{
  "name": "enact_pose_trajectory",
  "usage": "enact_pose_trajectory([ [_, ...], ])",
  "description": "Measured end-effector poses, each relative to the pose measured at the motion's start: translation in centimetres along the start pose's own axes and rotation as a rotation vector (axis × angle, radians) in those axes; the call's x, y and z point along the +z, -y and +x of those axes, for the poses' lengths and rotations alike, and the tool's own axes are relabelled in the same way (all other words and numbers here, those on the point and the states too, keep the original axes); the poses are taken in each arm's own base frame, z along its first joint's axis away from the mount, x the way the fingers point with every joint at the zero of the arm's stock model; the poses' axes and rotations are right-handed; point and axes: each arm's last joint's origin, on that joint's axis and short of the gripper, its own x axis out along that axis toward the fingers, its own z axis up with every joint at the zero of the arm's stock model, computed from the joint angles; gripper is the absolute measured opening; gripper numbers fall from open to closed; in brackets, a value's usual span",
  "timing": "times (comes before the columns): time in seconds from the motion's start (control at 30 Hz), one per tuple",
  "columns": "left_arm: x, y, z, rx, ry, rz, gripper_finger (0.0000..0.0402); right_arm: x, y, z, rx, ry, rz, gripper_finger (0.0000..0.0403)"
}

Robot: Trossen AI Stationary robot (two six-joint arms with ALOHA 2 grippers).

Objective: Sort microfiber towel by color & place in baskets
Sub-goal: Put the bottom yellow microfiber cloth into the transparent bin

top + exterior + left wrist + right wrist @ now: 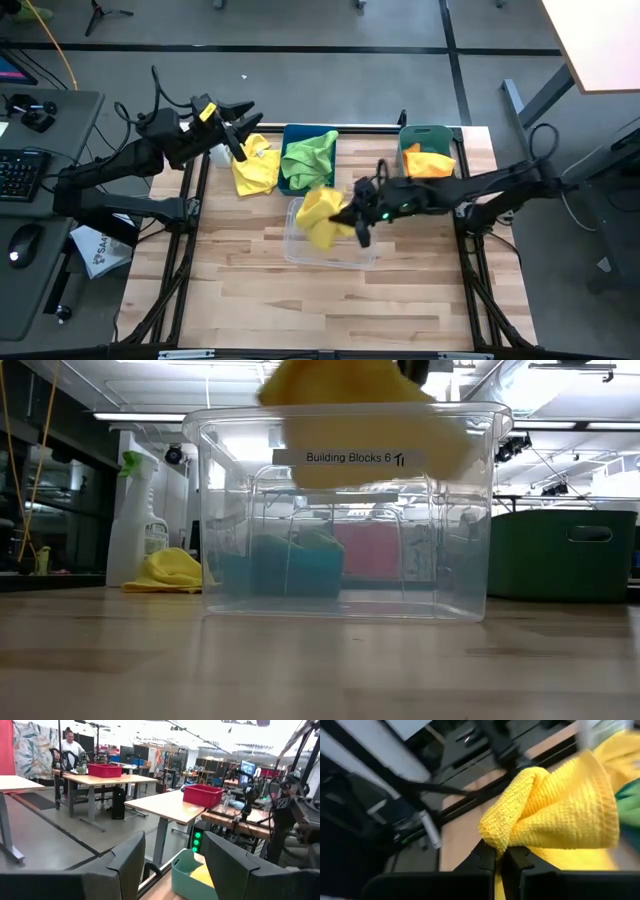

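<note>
From above, the right gripper (352, 215) holds a bright yellow microfiber towel (322, 217) over the clear see-through plastic bin (330, 252) in the middle of the wooden worktop (260, 300). A lime green towel (308, 157) fills the dark blue bin (288, 133), an orange towel (430, 162) lies in the teal bin (425, 131), and another yellow towel (255, 167) rests on the worktop beside the blue bin, under the raised left gripper (240, 125). At table height, the clear bin (345, 510) has nothing on its floor, with the yellow towel (360, 420) draped at its rim; a white spray bottle (135, 520) stands behind the loose yellow cloth (170, 570). The left wrist view shows its jaws apart with nothing between them. The right wrist view shows jaws clamped on the yellow towel (560, 805).
</note>
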Motion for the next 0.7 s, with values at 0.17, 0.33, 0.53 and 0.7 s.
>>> enact_pose_trajectory([
  [0.17, -0.3, 0.1, 0.0, -0.029, -0.027, 0.013, 0.0186, -1.5, 0.2, 3.6, 0.106, -0.069, 0.069, 0.0],
  [0.33, -0.3, 0.4, 0.0, -0.125, -0.041, -0.027, 0.0186, -3.0, 0.8, 4.9, 0.107, -0.187, 0.08, 0.0],
  [0.53, -0.3, 1.2, -0.3, -0.284, -0.083, -0.223, 0.0186, -3.2, 1.8, 3.0, -0.117, -0.22, 0.041, 0.0],
  [0.7, -0.7, 3.6, 0.1, -0.425, -0.102, -0.322, 0.0186, -3.5, 2.5, 1.7, -0.286, -0.243, 0.006, 0.0],
])
